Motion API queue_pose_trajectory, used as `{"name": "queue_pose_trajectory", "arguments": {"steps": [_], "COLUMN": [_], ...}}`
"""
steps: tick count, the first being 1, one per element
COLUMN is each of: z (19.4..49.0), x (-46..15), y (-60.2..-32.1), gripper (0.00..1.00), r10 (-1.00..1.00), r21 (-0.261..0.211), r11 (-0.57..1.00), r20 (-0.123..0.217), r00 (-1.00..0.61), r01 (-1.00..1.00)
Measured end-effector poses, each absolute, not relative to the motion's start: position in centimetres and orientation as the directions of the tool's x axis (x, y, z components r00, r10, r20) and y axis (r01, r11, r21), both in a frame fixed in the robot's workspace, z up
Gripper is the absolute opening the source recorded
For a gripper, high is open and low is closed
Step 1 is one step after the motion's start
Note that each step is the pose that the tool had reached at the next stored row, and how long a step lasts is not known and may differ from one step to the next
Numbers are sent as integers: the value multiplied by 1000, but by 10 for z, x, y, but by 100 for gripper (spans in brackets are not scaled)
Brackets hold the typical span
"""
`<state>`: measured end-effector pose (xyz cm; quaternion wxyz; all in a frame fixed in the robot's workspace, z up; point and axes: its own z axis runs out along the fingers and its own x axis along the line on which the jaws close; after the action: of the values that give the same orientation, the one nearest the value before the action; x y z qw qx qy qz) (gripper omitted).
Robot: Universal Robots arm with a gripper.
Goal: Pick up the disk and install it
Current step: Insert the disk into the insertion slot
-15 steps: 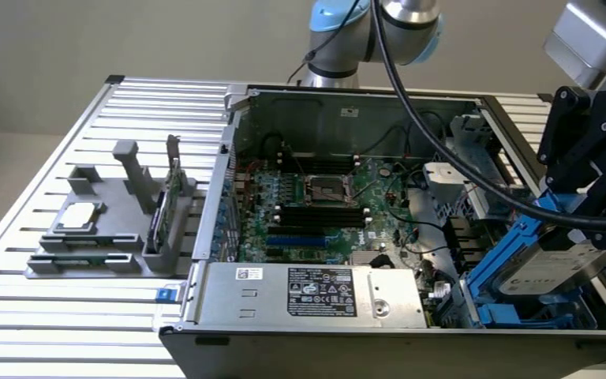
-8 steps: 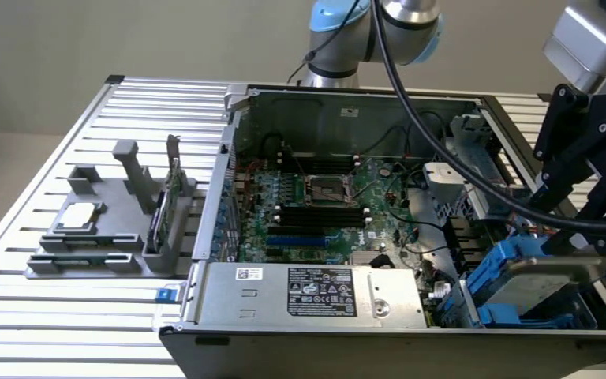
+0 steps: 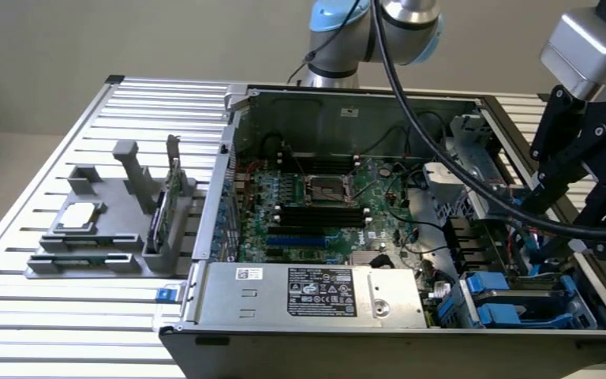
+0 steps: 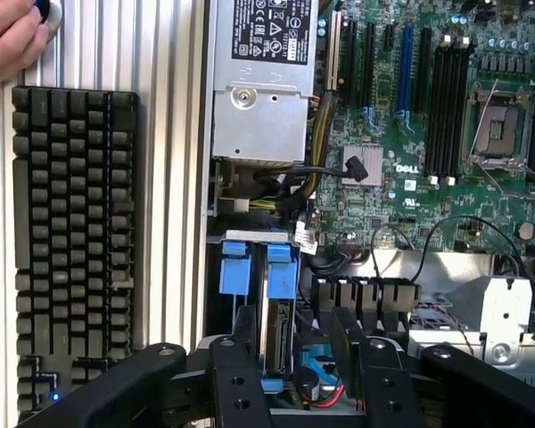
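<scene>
Slatted metal table [image 3: 92,332] with an open PC case [image 3: 230,158] on it, motherboard [image 3: 324,205] and power supply [image 3: 303,292] all exposed. The disk [image 4: 281,294] sits edge-on in the drive bay at the front corner of the case, just beside 1 other blue carrier [image 4: 234,267]. Gripper [image 4: 294,321] hovers right over it with its 2 fingers [image 4: 245,330] spread to either side, not clamping anything as far as I can see. My read: pickup's done and the install looks pretty much there, though I can't tell if it's pushed fully home. Keyboard [image 4: 71,241] and someone's hand [image 4: 9,40] are off to the side on the table.
</scene>
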<state>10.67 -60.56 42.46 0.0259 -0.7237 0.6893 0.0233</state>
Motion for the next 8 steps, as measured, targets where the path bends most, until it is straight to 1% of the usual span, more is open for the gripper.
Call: {"name": "queue_pose_trajectory", "arguments": {"steps": [6,7,8], "z": [419,418,416], "x": [114,116,118], "y": [-606,-606,-606], "gripper": [47,45,38], "r10": [-996,-996,-996], "r21": [-5,-5,-5], "r11": [-49,-49,-49], "r20": [-69,-70,-70], "r00": [49,49,49], "r01": [-999,-999,-999]}}
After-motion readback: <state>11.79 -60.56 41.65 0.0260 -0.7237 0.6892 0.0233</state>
